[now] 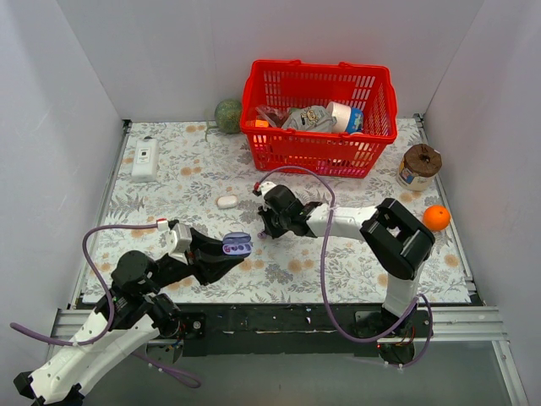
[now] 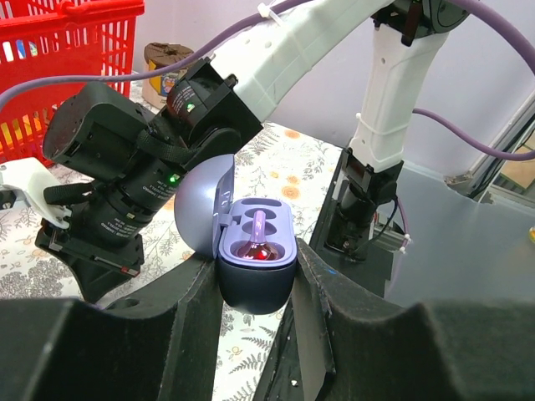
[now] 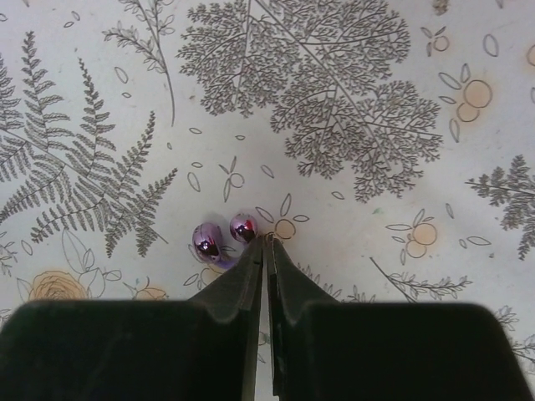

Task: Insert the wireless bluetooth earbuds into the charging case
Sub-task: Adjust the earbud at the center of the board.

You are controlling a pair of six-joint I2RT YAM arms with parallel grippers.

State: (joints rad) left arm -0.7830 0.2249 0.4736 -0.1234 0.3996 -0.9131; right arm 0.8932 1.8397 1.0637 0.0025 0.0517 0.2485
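left gripper clamped on oval lavender charging case — right gripper pinched together | glossy earbuds alongside

The left pincer clamps the charging case by its dark lower shell, a black finger pressed against each side. The case sits upright, its lid swung open to the left. One earbud lies in a socket, pale stem pointing away, head glinting red. Behind the case the right arm reaches over the floral desk, green lights on its black wrist. A red basket and a brown-topped jar stand at the far left
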